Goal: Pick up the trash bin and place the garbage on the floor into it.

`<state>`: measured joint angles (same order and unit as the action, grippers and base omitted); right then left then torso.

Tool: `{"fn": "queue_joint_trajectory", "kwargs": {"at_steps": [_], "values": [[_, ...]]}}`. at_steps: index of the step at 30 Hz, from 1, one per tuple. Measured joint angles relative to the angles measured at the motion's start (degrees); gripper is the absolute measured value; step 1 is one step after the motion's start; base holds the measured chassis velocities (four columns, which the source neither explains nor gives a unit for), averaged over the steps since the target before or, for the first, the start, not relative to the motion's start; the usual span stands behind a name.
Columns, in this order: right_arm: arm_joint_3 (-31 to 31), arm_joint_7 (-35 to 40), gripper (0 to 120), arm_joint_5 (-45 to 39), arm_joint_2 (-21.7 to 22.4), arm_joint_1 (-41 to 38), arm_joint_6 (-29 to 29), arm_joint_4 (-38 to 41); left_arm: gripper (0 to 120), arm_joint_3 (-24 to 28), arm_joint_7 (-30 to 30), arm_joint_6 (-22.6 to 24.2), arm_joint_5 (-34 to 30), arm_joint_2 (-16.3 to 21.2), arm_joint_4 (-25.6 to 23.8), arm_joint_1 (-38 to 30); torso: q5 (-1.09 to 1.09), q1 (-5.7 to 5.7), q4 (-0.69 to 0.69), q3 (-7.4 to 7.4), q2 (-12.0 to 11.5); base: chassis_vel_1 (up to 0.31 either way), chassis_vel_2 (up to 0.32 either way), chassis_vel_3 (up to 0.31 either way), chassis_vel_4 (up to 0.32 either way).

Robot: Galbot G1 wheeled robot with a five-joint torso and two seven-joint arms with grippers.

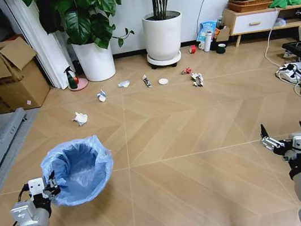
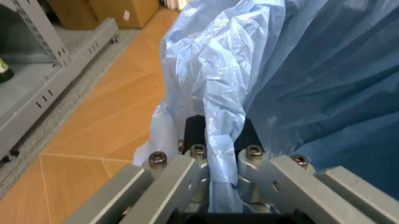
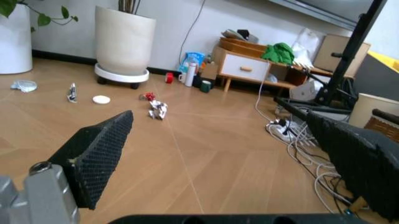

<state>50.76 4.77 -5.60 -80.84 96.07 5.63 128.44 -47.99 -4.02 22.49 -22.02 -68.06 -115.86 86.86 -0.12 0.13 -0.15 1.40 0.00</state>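
The left gripper (image 1: 52, 185) is clamped on the rim of the bin (image 1: 79, 169), its jaws closed on the blue bag (image 2: 218, 116), as the left wrist view shows. The bin sits low at the robot's left front, over the floor (image 1: 187, 130); whether it is lifted clear or resting on the boards cannot be told. So the grasp looks made, and nothing can be made out inside the bin. The garbage lies well ahead, near the far wall and the plant pots (image 1: 164, 36): a paper wad (image 1: 80, 118) closest to the bin, then a tube (image 1: 101, 96), another wad (image 1: 124, 84), a wrapper (image 1: 146, 81), a white disc (image 1: 163, 80), a red scrap (image 1: 187, 70) and a printed wrapper (image 1: 197, 79). The right gripper (image 1: 286, 137) hovers at the right front with jaws wide open, holding nothing. Every piece is yet to be collected, by my reading.
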Motion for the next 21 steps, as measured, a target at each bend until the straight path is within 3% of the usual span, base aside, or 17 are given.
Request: {"fn": "queue_joint_trajectory", "kwargs": {"at_steps": [21], "values": [[-0.04, -1.46, 100, 1.83, 0.03, -0.13, -1.56, -0.71, 0, -2.96, -1.41, 2.84, -5.21, 0.11, -1.27, 0.71, 0.00, 0.01, 0.00, 0.00, -0.01, -0.051, 0.160, 0.050, -0.153]]}}
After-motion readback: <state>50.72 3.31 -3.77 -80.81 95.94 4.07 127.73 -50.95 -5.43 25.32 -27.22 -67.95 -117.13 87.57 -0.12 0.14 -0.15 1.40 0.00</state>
